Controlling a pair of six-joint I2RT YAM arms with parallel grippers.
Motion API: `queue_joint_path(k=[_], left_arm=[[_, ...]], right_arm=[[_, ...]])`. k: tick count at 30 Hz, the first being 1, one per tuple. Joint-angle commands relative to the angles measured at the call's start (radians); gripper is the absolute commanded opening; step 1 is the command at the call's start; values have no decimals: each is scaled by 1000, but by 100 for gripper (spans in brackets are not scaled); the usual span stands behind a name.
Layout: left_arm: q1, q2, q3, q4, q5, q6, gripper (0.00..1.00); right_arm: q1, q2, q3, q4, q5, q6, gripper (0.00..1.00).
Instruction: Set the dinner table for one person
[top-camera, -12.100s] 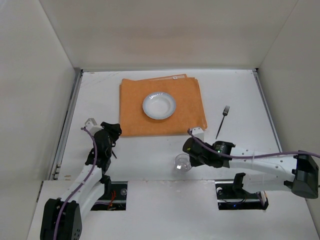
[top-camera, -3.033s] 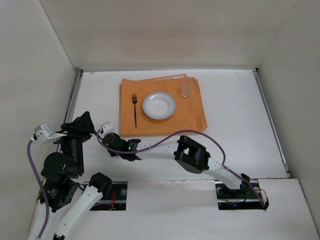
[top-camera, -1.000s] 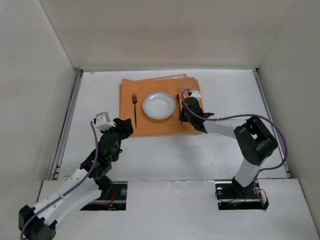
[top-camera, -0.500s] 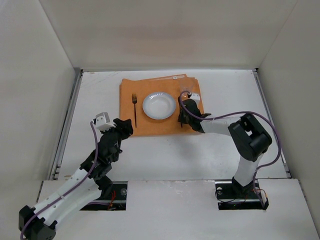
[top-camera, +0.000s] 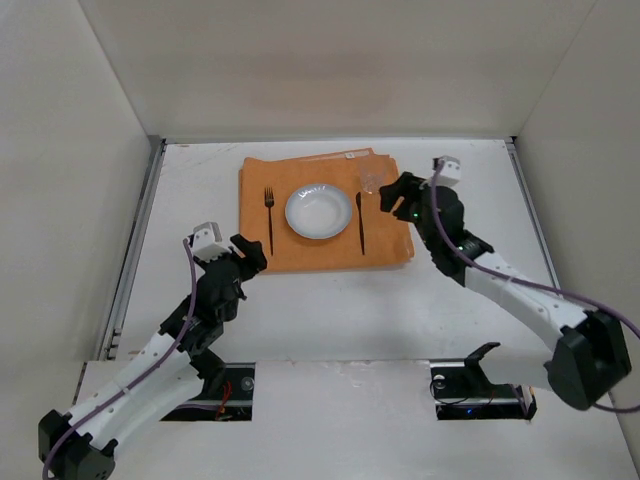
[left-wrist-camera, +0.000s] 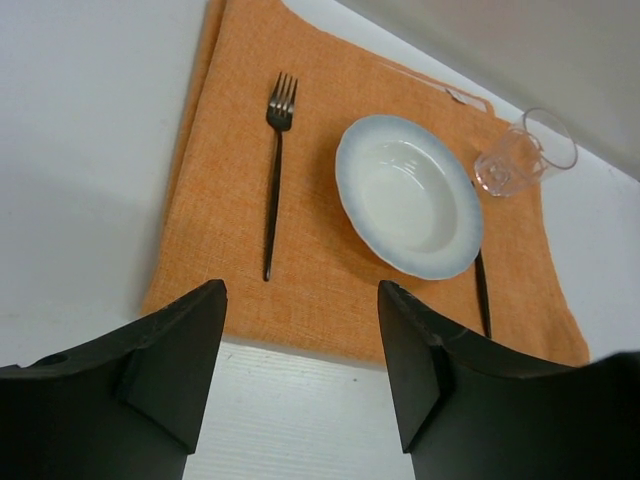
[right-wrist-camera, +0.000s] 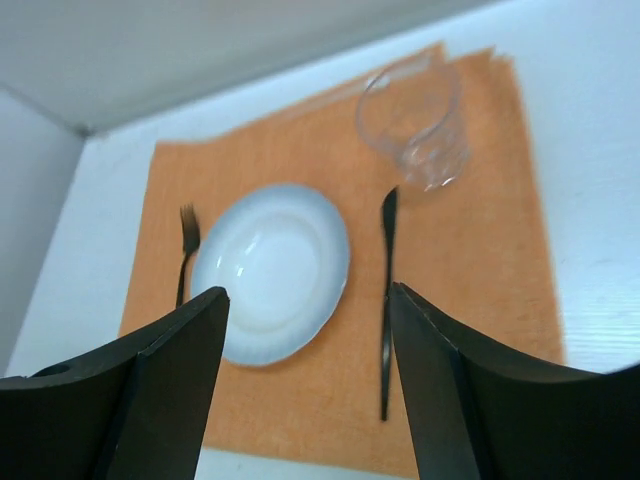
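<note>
Plainly left gripper (left-wrist-camera: 300, 300), right gripper (right-wrist-camera: 308, 300) both wide apart, empty; knife (left-wrist-camera: 484, 300) (dark, thin) seemingly part-hidden behind plate (left-wrist-camera: 408, 208) rim.

left claw (left-wrist-camera: 300, 295) gaping, right claw (right-wrist-camera: 307, 293) gaping

No legible text, brand, number or sign is found in any view. A pale tag (left-wrist-camera: 462, 93) lies at the far edge of the orange placemat (left-wrist-camera: 230, 230), ahead and to the right of the left gripper (left-wrist-camera: 300, 300); any marking on it is too small to read.
</note>
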Motion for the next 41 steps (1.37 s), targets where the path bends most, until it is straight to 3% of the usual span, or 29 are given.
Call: queue_joint_path(k=[1,5,6,17,25,41], left_arm=[[25,-2,50,-95,-11,-25,62],[89,-12,30,-192,-5,-81,78],[112,-15,17,-212,0,-99,100],[277,-51,-59,-347,132,-179,100],[418,-49,-87,-364,299,-248,100],[442,-13,-75,-333,308,-234,100]], right_arm=[[-98,-124,-135,88,75,-11,72],[-252,-261,-304,183,73,102,74],[-289,-278,-336,198,64,134,73],[-427,-261,-513,315,29,361,70],[-438,-249,-536,350,10,392,70],[-424,-177,-525,384,-10,394,70]])
